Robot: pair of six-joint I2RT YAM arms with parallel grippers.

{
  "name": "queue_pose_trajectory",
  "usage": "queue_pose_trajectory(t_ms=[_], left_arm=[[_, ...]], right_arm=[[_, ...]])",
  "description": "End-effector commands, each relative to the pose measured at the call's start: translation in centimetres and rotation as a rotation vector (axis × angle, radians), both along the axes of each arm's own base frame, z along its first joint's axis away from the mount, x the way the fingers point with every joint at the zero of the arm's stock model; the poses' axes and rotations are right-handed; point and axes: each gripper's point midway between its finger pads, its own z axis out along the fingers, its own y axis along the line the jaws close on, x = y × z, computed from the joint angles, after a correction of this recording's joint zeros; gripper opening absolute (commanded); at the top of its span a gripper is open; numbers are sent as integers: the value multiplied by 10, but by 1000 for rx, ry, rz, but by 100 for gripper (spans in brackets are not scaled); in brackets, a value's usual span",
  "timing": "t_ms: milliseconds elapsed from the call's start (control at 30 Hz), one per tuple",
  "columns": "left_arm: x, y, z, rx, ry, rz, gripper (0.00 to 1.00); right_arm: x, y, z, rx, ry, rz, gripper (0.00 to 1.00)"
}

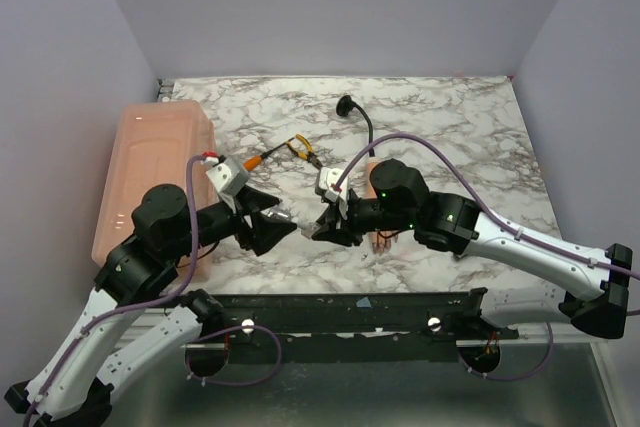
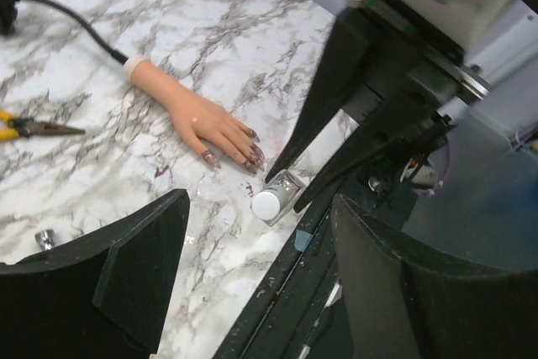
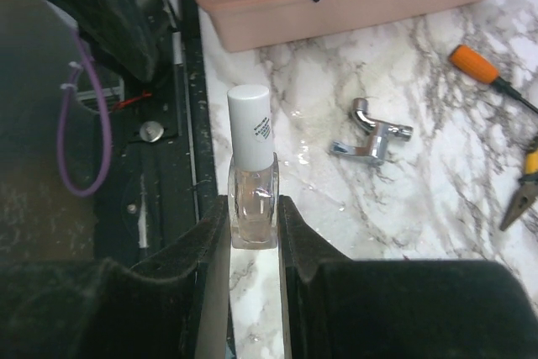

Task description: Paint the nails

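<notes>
Left arm (image 1: 120, 287) and right arm (image 1: 520, 242) reach in from the near edge and meet over the middle of the tabletop (image 1: 450, 127), the left gripper (image 1: 281, 222) facing the right gripper (image 1: 321, 228) across a small gap. Far to the left sits a pink bin (image 1: 150, 172), partly under the left arm. Just right of the meeting point the mannequin hand (image 2: 195, 117) lies flat on the marble, partly under the right arm, with its wrist stub far and its fingertips near. Its dark nails (image 2: 253, 155) sit just beside the right fingers. Those fingers are clamped on the glass body of a polish bottle (image 3: 250, 178), whose white cap (image 3: 250, 119) juts leftward, long axis aimed at the left gripper. The left fingers are spread wide with nothing between them, flanking the cap's line. By my read the cap is not yet off, and the left arm, the nearer one, must close on it squarely along that axis
</notes>
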Motion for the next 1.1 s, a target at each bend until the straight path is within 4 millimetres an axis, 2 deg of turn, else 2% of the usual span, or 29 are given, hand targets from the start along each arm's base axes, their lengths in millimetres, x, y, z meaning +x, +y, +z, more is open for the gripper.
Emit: queue_pose_trajectory(t_ms=[0,133,200,567,1067], left_arm=[[-35,-3,21,-1,-233,-223,69],[-64,-7,22,-36,-334,-387,69],[-70,-5,20,-42,-366,-409,69],[-74,-12,0,9,-343,-502,65],[-79,-22,-16,17,-259,-608,52]], right_arm=[[-34,-4,1,5,90,144,0],[-51,-8,4,3,130,223,0],[-56,-9,6,-1,144,246,0],[-74,-7,16,-4,194,362,0],[-66,1,22,-10,163,356,0]])
